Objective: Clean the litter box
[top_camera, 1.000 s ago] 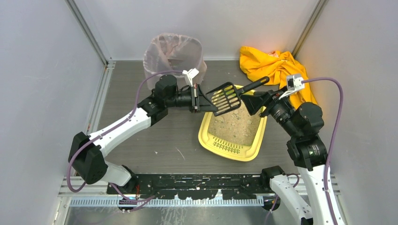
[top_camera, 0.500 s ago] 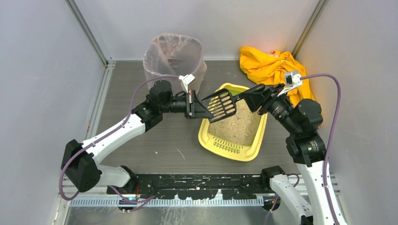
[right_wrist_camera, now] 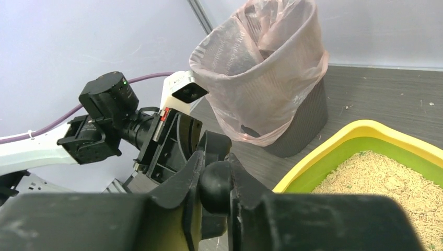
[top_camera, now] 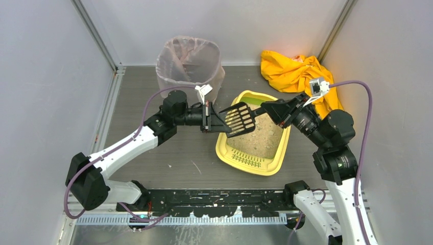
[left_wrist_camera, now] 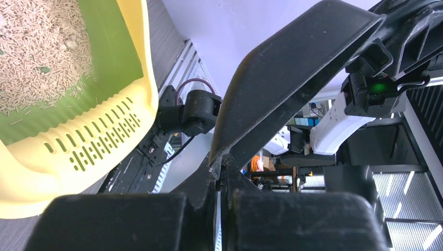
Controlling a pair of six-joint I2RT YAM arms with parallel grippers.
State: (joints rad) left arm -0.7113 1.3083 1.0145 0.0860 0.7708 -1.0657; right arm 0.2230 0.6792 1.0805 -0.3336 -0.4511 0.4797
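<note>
The litter box [top_camera: 223, 151] is a yellow tray with a green inner rim and beige litter, lying at mid table. A black slotted scoop [top_camera: 240, 118] hangs over its far left corner, held by my left gripper. My left gripper [top_camera: 221, 123] is shut on the edge of the scoop's blade, seen from the left wrist as a broad black blade [left_wrist_camera: 292, 68] rising from my left gripper [left_wrist_camera: 222, 167]. My right gripper [top_camera: 266, 108] is closing on the scoop's handle; the handle's rounded end [right_wrist_camera: 215, 183] sits between my right gripper's fingers.
A tall bin [top_camera: 189, 58] lined with a pinkish bag stands at the back, left of the litter box. A crumpled yellow cloth [top_camera: 293, 71] lies at the back right. Grey walls enclose the table on three sides.
My right gripper has narrowed around the scoop's handle. The scoop, still in the left gripper, has shifted left and slightly down toward the box's left corner.
</note>
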